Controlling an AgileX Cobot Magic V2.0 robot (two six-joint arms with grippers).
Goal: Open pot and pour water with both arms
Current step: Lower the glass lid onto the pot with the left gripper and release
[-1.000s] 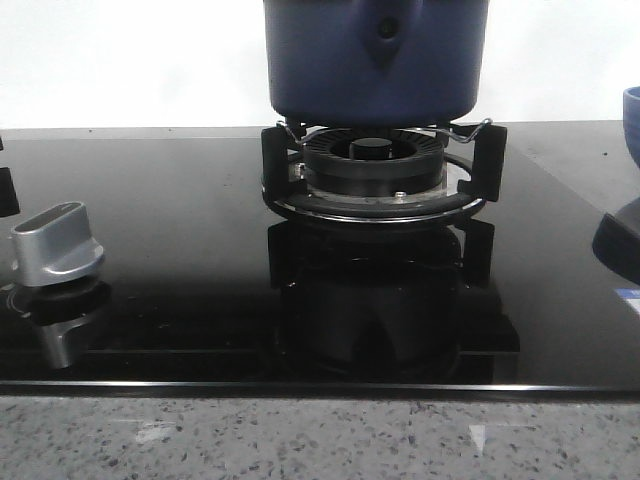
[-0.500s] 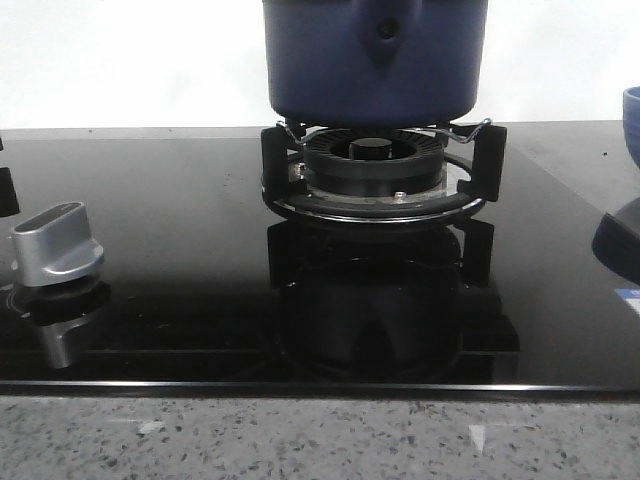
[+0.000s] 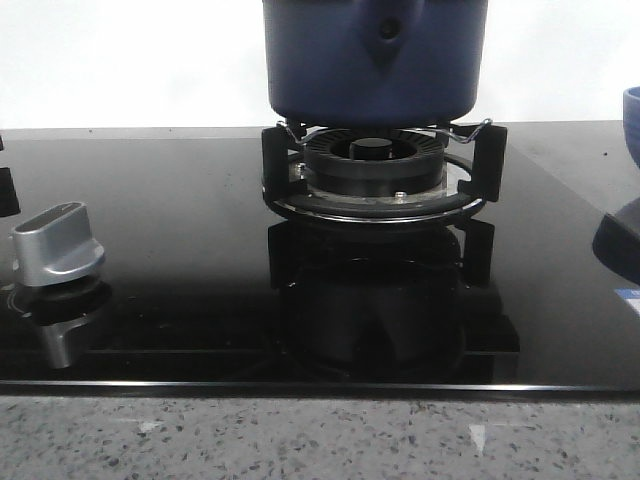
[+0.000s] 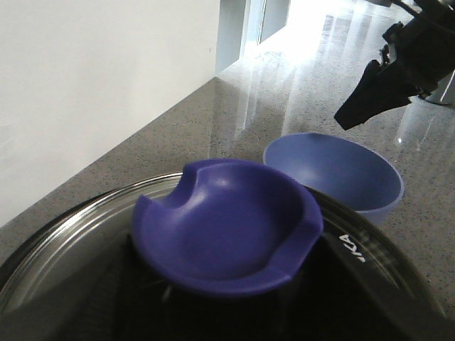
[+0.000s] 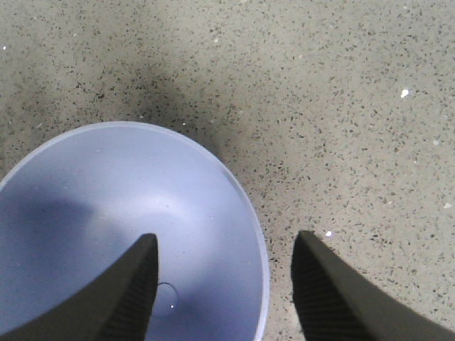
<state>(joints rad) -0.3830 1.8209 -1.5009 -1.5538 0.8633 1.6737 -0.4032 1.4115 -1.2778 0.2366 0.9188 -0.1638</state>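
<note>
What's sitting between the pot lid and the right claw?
The blue bowl lies between the lid and the right claw, seen in the left wrist view.

**A kitchen cooktop set into a stone table**

This is a kitchen. A black glass hob (image 3: 150,250) fills the middle of the front view, with a gas burner (image 3: 373,165) at centre and a silver control knob (image 3: 55,242) at lower left. The dark blue pot (image 3: 375,60) stands on the burner's supports. Speckled grey stone table (image 3: 300,440) runs along the bottom edge, and a blue bowl (image 4: 334,170) sits on it.
</note>
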